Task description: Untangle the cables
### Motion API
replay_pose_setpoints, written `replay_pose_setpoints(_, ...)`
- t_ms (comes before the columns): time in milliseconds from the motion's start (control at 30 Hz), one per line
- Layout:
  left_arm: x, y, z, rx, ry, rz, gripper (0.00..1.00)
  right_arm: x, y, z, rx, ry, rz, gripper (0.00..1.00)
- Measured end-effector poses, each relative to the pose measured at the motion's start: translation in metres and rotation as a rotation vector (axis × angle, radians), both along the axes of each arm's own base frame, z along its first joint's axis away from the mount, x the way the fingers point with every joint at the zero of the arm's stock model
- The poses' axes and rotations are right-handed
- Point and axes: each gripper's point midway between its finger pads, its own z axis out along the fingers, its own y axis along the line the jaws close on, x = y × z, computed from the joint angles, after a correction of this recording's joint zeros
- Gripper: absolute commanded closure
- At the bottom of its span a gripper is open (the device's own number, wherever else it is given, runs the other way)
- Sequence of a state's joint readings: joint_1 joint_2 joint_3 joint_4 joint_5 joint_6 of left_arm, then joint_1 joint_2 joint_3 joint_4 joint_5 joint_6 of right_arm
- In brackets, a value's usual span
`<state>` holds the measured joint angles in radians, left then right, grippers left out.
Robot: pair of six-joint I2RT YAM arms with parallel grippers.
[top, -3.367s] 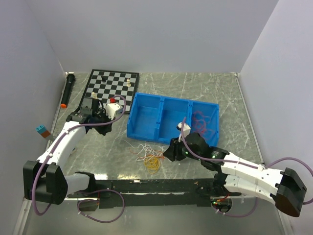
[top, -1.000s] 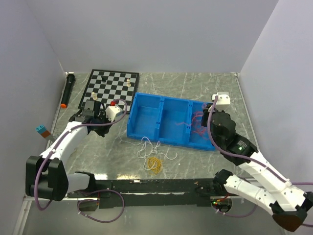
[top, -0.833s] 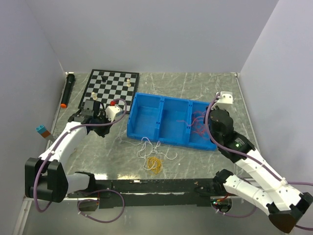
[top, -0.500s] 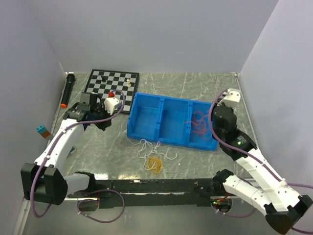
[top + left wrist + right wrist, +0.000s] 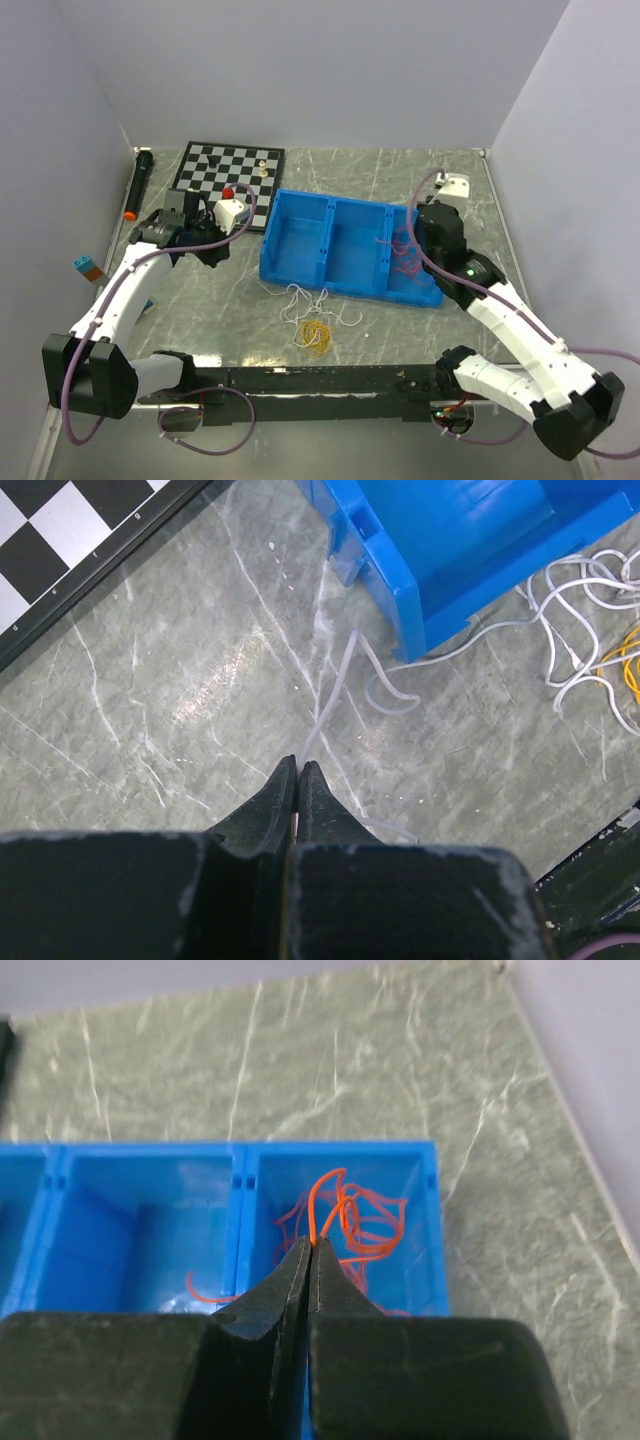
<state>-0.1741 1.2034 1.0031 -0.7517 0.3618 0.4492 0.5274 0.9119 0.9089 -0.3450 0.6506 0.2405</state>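
Right gripper (image 5: pixel 312 1245): jaws pinching a red-orange cable (image 5: pixel 316 1205) above its tangle in the right compartment of the blue bin (image 5: pixel 330 281). Left gripper (image 5: pixel 298 766): jaws pressed together on a white cable (image 5: pixel 331 690), which trails right across the worktop (image 5: pixel 400 170) to loops beside the yellow cable (image 5: pixel 316 336) coil.

Your left arm (image 5: pixel 125 290) and right arm (image 5: pixel 515 325) are white-shelled with black joints, looping purple-grey cables (image 5: pixel 254 203), a green light (image 5: pixel 466 269) on the right, and tapered black fingers (image 5: pixel 268 802).

overhead rear view, close wrist views; bin (image 5: pixel 322 279) shared
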Motion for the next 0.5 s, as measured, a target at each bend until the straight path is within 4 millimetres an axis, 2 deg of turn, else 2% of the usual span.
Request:
replay_pose_setpoints(233,0.0,-0.002,0.004,-0.008,-0.001,-0.005,0.99,0.018,0.018,-0.064,-0.048,0.194,0.006,1.0)
replay_pose_setpoints(367,-0.001,-0.003,0.004,-0.008,0.0,-0.008,0.99,0.019,0.029,-0.104,-0.054,0.307,0.035,1.0)
replay_pose_setpoints(400,-0.001,-0.003,0.004,-0.008,0.0,-0.008,0.99,0.018,0.032,-0.111,-0.048,0.328,0.042,0.93)
replay_pose_setpoints(467,-0.001,-0.003,0.004,-0.007,0.001,-0.009,0.99,0.018,0.036,-0.121,-0.036,0.359,0.046,0.6)
replay_pose_setpoints(500,-0.001,-0.003,0.003,-0.007,0.002,-0.009,0.99,0.017,0.036,-0.124,-0.034,0.378,0.039,0.49)
